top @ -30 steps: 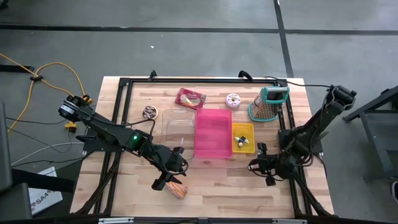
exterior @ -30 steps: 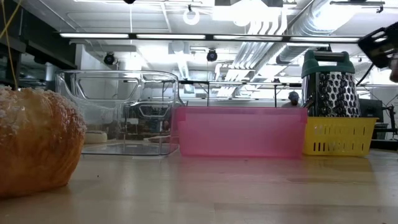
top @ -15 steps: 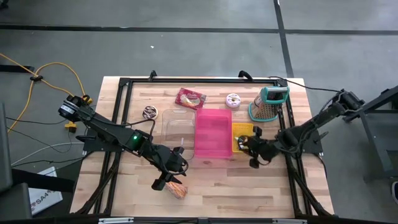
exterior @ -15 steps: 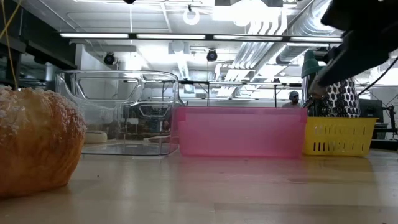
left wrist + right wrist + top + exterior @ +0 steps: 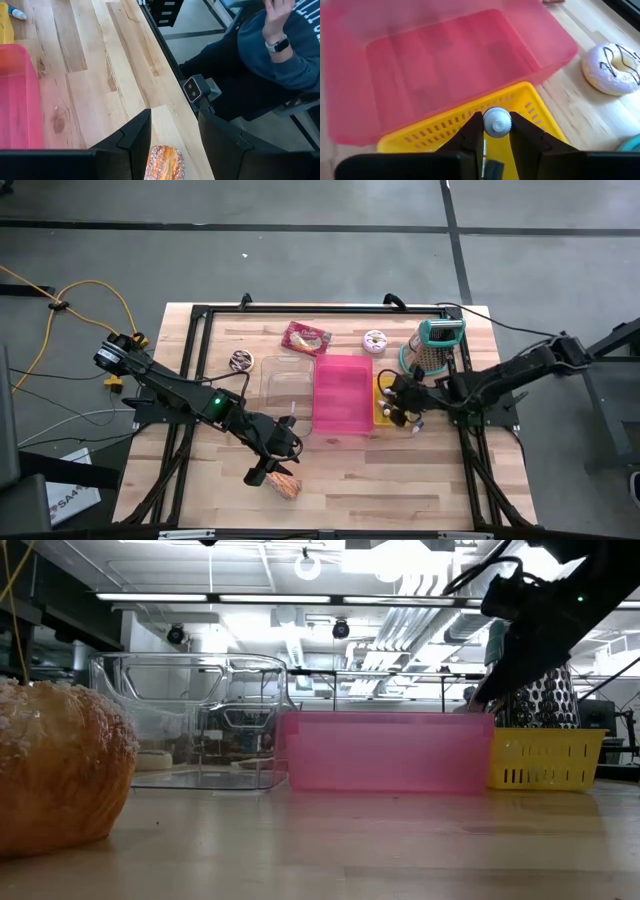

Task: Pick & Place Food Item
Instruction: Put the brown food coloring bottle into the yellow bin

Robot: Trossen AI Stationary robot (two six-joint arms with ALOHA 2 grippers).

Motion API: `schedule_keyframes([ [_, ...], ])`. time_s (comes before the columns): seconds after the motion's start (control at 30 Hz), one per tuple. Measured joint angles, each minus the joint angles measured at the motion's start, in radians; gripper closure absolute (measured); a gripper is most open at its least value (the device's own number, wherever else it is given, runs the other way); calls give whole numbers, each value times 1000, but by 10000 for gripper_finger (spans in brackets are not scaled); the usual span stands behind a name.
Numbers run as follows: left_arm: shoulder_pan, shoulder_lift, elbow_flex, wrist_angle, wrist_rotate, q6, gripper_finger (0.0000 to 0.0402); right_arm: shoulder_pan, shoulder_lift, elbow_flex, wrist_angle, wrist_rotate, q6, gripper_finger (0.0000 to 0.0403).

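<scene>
My left gripper [image 5: 172,145] has its fingers [image 5: 135,137] part open above the sugary pastry [image 5: 165,162], low in the left wrist view. The pastry lies beyond their tips, so this arm is nearest. It is holding still. My right gripper [image 5: 496,131] pinches a small white cap [image 5: 497,121] over the yellow basket [image 5: 445,127], right of the pink tray [image 5: 342,395].

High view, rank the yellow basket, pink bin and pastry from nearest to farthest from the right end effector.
Measured from the right end effector:
1. Yellow basket, directly under it.
2. Pink bin, next to the basket, toward the left arm.
3. Pastry, at the near edge by the left end effector.
</scene>
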Motion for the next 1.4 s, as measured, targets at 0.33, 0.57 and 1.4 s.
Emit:
schedule_keyframes([
  [0.33,0,0,0,1,0,0,242,-57,38,0,-27,-23,1,337],
  [0.57,0,0,0,2,0,0,242,-85,151,0,10,-23,1,337],
  [1.4,0,0,0,2,0,0,242,-85,257,0,80,-56,12,305],
])
